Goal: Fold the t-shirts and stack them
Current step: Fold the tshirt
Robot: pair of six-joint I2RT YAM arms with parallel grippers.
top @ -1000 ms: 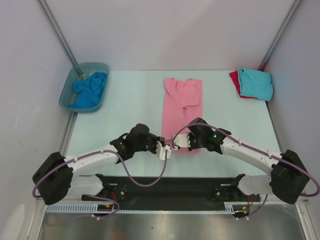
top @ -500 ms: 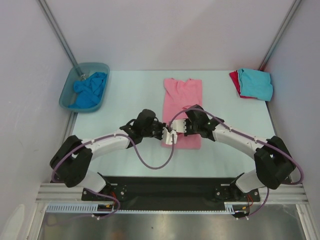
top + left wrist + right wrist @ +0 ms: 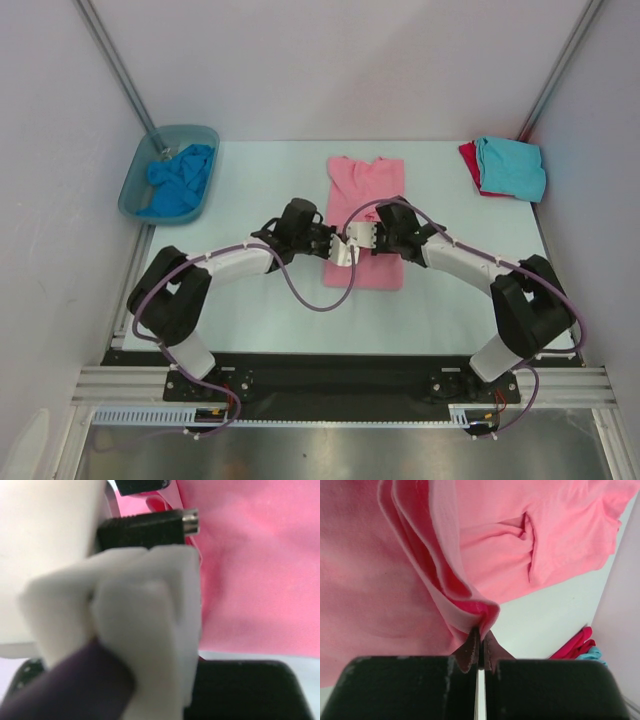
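Observation:
The large light pink t-shirt (image 3: 366,190) lies lengthways mid-table, its near end lifted into a fold. My right gripper (image 3: 366,238) is shut on that raised hem; the right wrist view shows the pink cloth (image 3: 395,580) pinched in layers at the right gripper (image 3: 480,635). My left gripper (image 3: 340,252) sits close beside it at the fold's left corner, shut on the same hem. In the left wrist view pink cloth (image 3: 250,570) fills the right side, and a white block and a purple cable hide the jaws. A turquoise tee (image 3: 512,166) lies on a red tee (image 3: 468,158) at the back right.
A translucent grey-blue tub (image 3: 139,186) at the back left holds a crumpled bright blue tee (image 3: 182,178). Metal frame posts (image 3: 120,70) rise at both back corners. The two wrists nearly touch over the shirt, and the left arm's purple cable (image 3: 320,300) loops beneath them.
Both grippers have moved away from the near edge toward the back, carrying the pink hem up over the shirt. The shirt's near edge has drawn back with them.

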